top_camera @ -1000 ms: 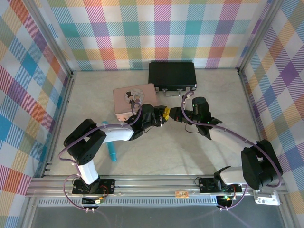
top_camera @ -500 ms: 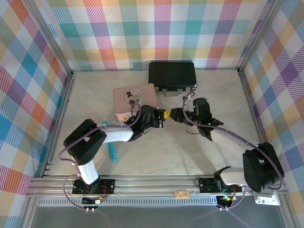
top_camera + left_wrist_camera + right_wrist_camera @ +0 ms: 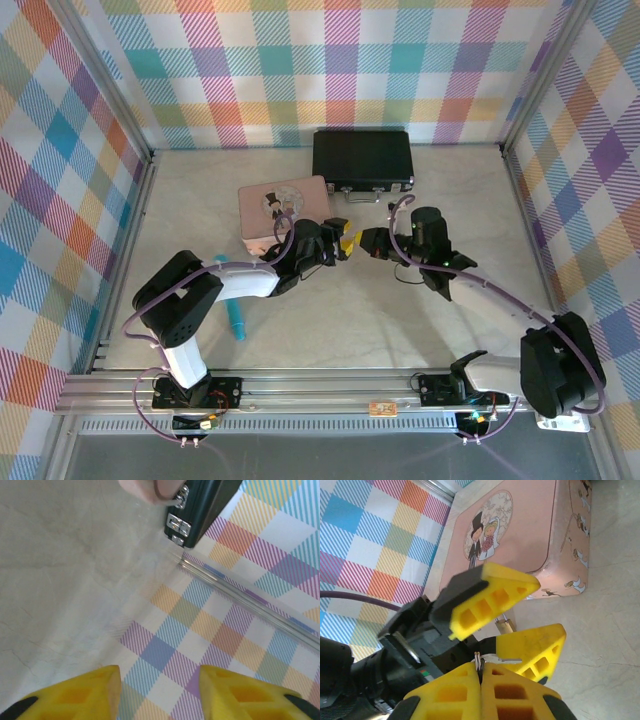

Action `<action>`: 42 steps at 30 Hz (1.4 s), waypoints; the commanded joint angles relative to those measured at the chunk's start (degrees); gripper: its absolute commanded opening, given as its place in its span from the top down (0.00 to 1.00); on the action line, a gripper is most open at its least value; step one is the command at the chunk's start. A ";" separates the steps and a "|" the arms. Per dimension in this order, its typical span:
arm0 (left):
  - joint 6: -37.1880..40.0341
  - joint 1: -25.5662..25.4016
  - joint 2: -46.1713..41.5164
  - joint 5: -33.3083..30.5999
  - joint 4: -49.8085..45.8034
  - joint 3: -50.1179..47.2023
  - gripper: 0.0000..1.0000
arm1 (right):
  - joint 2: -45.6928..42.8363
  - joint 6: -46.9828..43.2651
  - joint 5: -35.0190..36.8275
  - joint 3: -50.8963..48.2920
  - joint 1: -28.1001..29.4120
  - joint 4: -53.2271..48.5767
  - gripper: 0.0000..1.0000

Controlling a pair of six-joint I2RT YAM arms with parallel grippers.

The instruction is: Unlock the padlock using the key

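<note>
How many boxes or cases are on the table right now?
2. A pink rectangular tin lies near the middle; a black hard case sits behind it, by the back wall. None seems hidden.

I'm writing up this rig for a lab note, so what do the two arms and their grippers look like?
The left arm and right arm have chunky black joint housings joined by pale white-grey links, with thin purple cables looping alongside. The left gripper and right gripper each carry two yellow wedge-shaped fingers with open rectangular cells, on black bodies.
</note>
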 commanded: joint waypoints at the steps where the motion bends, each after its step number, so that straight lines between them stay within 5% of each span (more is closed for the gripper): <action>1: -2.35 0.29 0.23 1.73 5.47 1.19 0.51 | 2.83 1.12 -3.47 1.23 -0.03 3.72 1.00; 12: -4.31 0.38 -0.13 1.28 7.90 -0.04 0.60 | 4.85 3.82 -5.10 0.76 -0.11 8.29 1.00; 22: -4.59 0.48 -0.58 0.57 8.40 -1.43 0.98 | 3.84 4.09 -4.44 0.20 -0.46 7.85 1.00; 28: -2.34 0.85 -0.86 0.46 8.63 -1.90 1.00 | 2.37 3.48 -3.16 -0.04 -1.21 5.67 1.00; 30: 0.53 1.11 -1.43 0.58 8.22 -1.56 1.00 | 1.55 3.40 -1.90 0.11 -1.58 4.10 0.99; 33: 9.30 2.32 -2.41 0.64 9.21 -1.18 1.00 | -0.95 2.73 0.36 -0.07 -2.11 1.78 0.73; 42: 39.41 4.55 -5.87 3.55 16.20 -0.72 1.00 | -2.82 5.01 -4.86 -2.16 -2.22 8.42 0.59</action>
